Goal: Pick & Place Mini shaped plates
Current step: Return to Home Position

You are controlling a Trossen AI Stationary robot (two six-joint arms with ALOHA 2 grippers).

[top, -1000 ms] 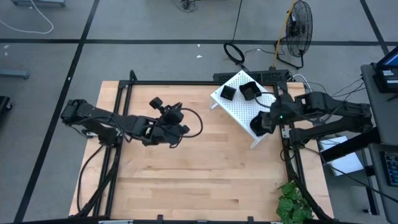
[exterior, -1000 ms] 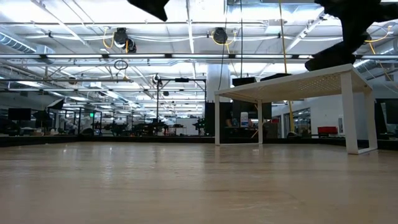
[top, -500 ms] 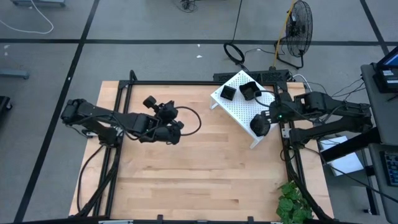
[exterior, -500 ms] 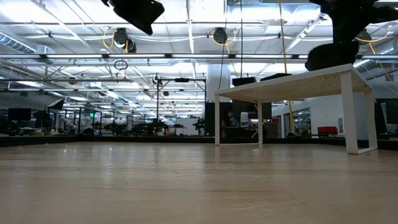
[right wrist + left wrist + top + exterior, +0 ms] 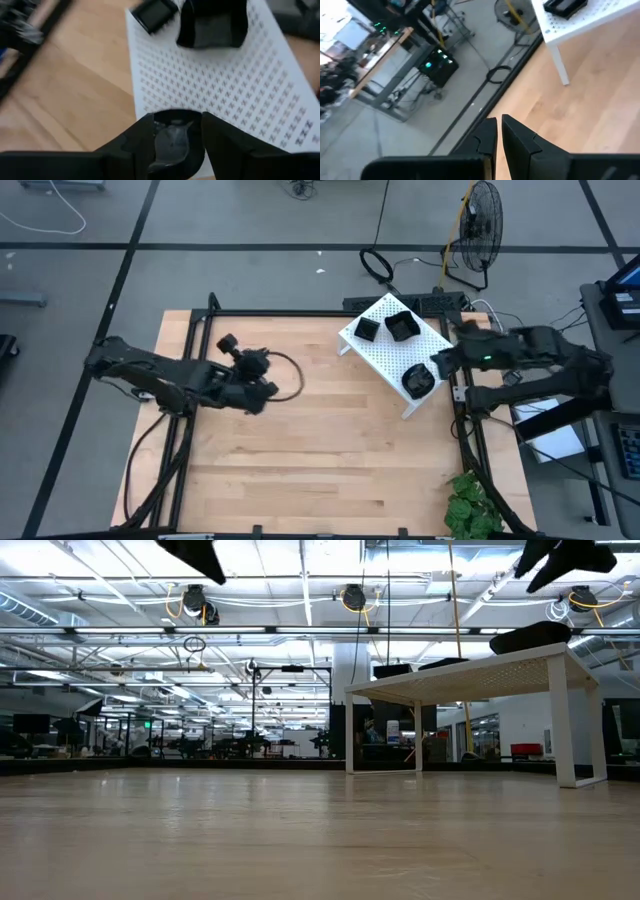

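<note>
- Right gripper (image 5: 176, 118) hovers above the white rack (image 5: 385, 358), jaws spread; a stack of mini shaped plates (image 5: 418, 380) rests on the rack directly below the gap, untouched.
- Two other plate stacks (image 5: 367, 329) sit at the rack's far end.
- Left gripper (image 5: 497, 121), jaws pressed together and empty, hangs over the table (image 5: 320, 460).

i see a grey floor (image 5: 250, 240) crossed by dark lines around the wooden worktop (image 5: 300, 460), with a standing fan (image 5: 484, 220) and a cable loop (image 5: 375, 265) beyond it. level across, a large hall shows a brightly lit ceiling (image 5: 300, 605).
</note>
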